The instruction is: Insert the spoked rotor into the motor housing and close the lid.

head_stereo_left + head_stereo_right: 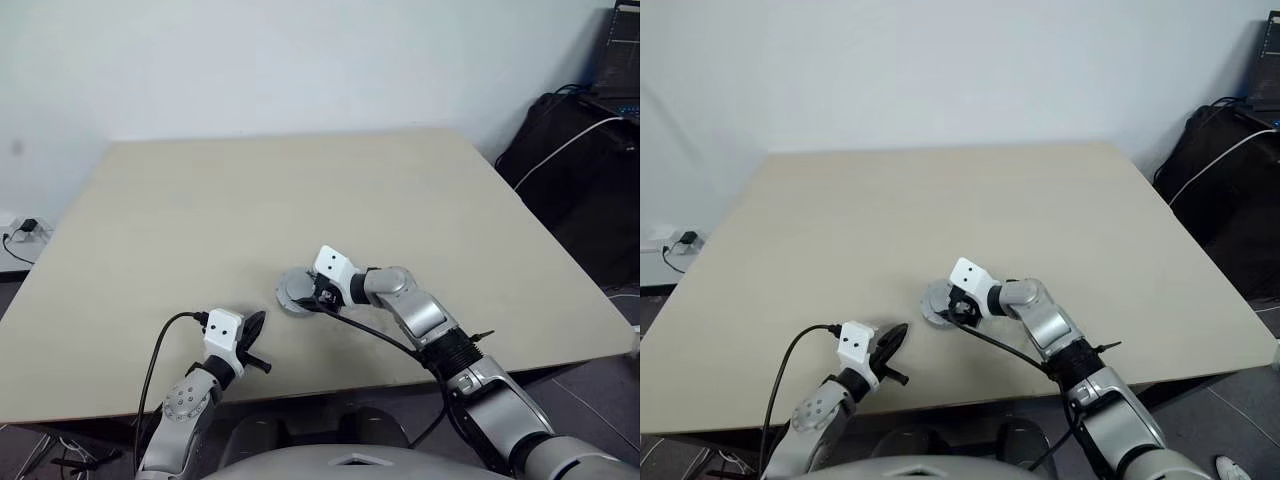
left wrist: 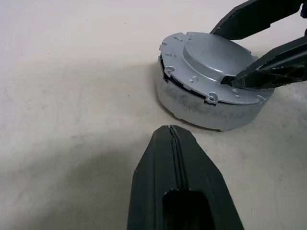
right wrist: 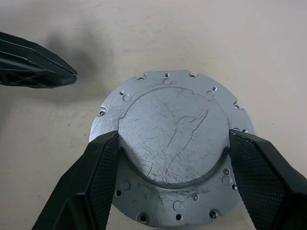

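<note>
Near the table's front edge, my right gripper clasps the lid atop the housing; left gripper closed, empty.

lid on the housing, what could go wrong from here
1. The lid looks slightly askew on the motor housing, with a dark gap along one edge; pressing now might jam it crooked.
2. The right gripper straddles only the lid's raised middle, so its fingers could slip on the smooth metal.
3. The shut left gripper sits apart from the housing, so nothing braces it and it may slide on the table.
</note>
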### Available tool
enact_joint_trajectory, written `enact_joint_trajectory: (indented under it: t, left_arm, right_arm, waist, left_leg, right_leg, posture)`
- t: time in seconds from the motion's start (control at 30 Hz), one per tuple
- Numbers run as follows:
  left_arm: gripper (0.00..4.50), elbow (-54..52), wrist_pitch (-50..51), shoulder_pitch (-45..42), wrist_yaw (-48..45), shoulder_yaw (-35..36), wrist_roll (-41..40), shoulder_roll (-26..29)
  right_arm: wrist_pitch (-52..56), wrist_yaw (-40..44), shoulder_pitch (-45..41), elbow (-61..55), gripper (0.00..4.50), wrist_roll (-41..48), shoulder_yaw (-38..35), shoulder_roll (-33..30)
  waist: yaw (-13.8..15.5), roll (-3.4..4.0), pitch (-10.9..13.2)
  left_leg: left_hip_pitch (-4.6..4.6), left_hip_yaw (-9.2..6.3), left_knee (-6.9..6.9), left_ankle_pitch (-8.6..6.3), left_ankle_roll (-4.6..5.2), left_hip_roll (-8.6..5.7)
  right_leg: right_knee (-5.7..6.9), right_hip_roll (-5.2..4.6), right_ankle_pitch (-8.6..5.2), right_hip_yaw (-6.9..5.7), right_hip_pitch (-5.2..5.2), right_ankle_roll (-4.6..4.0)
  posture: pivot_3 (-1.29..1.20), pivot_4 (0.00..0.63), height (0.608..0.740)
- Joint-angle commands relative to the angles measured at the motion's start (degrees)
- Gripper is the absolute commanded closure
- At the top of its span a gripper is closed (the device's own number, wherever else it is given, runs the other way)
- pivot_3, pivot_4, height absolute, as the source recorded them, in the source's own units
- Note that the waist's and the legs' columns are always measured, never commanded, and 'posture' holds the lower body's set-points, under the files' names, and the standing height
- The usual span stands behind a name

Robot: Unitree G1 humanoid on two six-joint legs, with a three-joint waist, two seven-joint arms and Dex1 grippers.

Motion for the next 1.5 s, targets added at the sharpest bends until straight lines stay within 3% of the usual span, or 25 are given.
enact_joint_trajectory:
  t: [0.03,0.53,0.7,1.0,1.5]
  left_arm:
    - [4.5,-2.7,-0.4,-0.5,0.1,0.1,0.2,-0.2]
    - [4.5,-2.3,4.0,-5.3,2.2,0.5,-0.2,-2.3]
    - [4.5,0.4,14.9,-15.0,3.0,4.1,-5.7,-4.4]
    - [4.5,5.8,42.4,-30.8,-2.6,9.1,-18.6,-3.0]
    - [4.5,5.8,51.7,-32.0,-0.4,6.7,-15.8,-0.3]
  right_arm:
    - [2.0,0.5,-1.5,0.3,1.34,-1.8,0.7,-1.0]
    - [7.2,-0.2,-2.5,0.1,1.34,-3.9,3.1,-1.2]
    - [7.1,-0.3,-2.7,0.2,1.34,-4.2,3.2,-1.2]
    - [7.8,-0.9,-2.2,-1.1,1.34,-4.0,3.1,-1.3]
    - [8.9,-1.4,-1.7,-1.6,1.34,-3.8,3.2,-1.2]
  waist:
    - [0.0,0.0,0.0]
    - [0.1,0.07,-0.1]
    - [0.1,0.02,-0.1]
    - [-0.1,-0.18,-0.2]
    - [0.0,-0.19,-0.2]
  left_leg:
    - [0.0,0.0,0.0,0.0,0.01,0.0]
    - [0.03,-0.01,0.0,0.0,0.01,-0.01]
    - [0.05,-0.02,0.01,0.02,-0.02,0.0]
    - [0.04,-0.03,0.02,0.2,-0.27,-0.02]
    - [0.1,-0.08,0.01,0.24,-0.37,-0.06]
  right_leg:
    - [0.0,-0.01,0.0,0.0,0.01,0.0]
    - [-0.02,-0.04,0.02,-0.01,0.05,0.04]
    - [-0.01,-0.02,0.05,-0.04,0.11,0.08]
    - [0.0,0.09,0.2,-0.05,0.18,0.34]
    - [0.03,0.01,0.12,0.04,0.18,0.2]
  posture:
    - [0.0,0.0,0.74]
    - [0.0,0.0,0.74]
    - [0.0,0.0,0.74]
    - [0.0,0.0,0.74]
    - [0.0,0.0,0.74]
